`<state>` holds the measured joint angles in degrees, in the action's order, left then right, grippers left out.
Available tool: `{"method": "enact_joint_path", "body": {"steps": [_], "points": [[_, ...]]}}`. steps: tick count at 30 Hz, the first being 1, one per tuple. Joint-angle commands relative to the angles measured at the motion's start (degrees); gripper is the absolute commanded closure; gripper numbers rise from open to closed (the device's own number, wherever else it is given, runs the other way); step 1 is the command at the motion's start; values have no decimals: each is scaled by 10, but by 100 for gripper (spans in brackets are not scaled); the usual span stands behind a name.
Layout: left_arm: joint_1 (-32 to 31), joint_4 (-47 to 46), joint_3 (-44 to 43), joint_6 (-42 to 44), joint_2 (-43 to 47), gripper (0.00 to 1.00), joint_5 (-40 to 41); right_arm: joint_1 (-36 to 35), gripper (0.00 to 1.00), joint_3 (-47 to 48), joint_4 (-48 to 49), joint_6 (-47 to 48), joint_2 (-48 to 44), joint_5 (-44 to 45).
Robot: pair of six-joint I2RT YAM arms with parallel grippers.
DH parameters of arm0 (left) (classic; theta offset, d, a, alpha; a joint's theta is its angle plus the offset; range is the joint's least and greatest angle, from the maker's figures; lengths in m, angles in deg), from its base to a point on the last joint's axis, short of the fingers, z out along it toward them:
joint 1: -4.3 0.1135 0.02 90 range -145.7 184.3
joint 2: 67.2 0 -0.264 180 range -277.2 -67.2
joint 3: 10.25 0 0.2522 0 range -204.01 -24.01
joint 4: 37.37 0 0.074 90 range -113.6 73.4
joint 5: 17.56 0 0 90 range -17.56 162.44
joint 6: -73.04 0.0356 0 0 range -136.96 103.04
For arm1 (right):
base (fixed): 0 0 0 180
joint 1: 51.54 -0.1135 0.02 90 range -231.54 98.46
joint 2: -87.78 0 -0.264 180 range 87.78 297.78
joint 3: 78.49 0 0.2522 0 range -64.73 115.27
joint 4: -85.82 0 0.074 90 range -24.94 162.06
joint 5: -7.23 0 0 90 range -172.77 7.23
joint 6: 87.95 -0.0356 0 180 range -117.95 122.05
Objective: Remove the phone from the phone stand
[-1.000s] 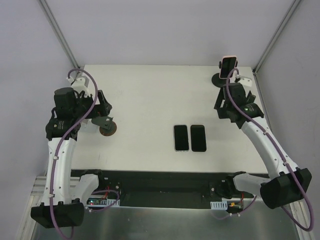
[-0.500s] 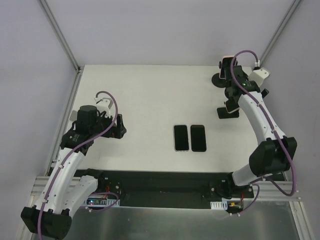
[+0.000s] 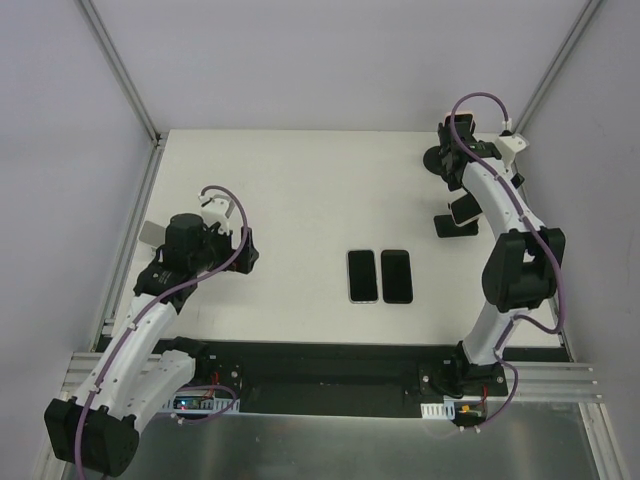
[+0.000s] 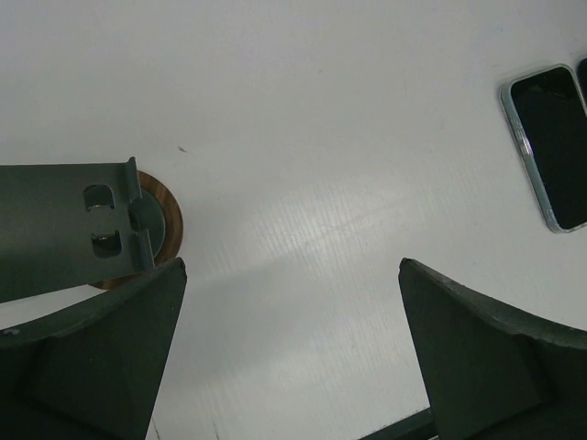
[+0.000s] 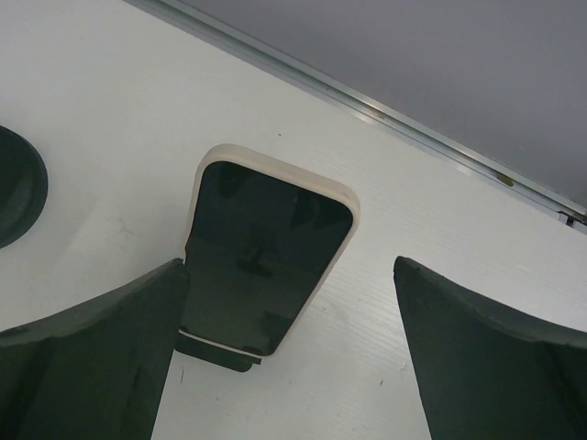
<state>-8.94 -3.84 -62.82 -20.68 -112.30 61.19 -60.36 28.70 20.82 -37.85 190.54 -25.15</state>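
A cream-cased phone (image 5: pixel 266 247) leans upright on a small black stand (image 5: pixel 213 354). My right gripper (image 5: pixel 292 266) is open above it; the phone sits just ahead of the fingertips, nearer the left finger (image 5: pixel 92 357), untouched. In the top view the right gripper (image 3: pixel 453 140) is at the table's far right corner. A light-cased phone (image 3: pixel 462 209) on a black stand (image 3: pixel 446 226) shows beside the forearm; I cannot tell if it is the same phone. My left gripper (image 3: pixel 243 255) is open and empty low over the left of the table, also seen in its wrist view (image 4: pixel 292 268).
An empty green stand (image 4: pixel 64 220) with a round wooden base (image 4: pixel 165 229) is by the left finger. Two phones (image 3: pixel 362 275) (image 3: pixel 396 276) lie flat mid-table; one shows in the left wrist view (image 4: pixel 550 147). A dark round base (image 5: pixel 14 188) and the table's rail (image 5: pixel 440 142) are near the right gripper.
The right arm has swung from mid-right up to the far right corner, uncovering the phone on the black stand. The left arm has dropped nearer and turned inward over the wooden-based stand.
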Motion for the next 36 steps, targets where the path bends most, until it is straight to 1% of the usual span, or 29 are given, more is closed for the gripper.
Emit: {"method": "enact_joint_path", "body": {"steps": [1,9,20,30,36], "points": [[-10,-31,1,17,-9,1,10,6,4,42,-26,-37,20,11],[-13,-31,1,21,-25,1,11,18,4,92,-38,-56,71,8],[-20,-31,2,22,-33,1,7,24,4,117,-114,-120,103,12],[-24,-31,3,23,-33,1,6,24,3,115,-122,-118,95,4],[-28,-30,4,24,-32,1,5,24,3,126,-88,-63,69,-13]]}}
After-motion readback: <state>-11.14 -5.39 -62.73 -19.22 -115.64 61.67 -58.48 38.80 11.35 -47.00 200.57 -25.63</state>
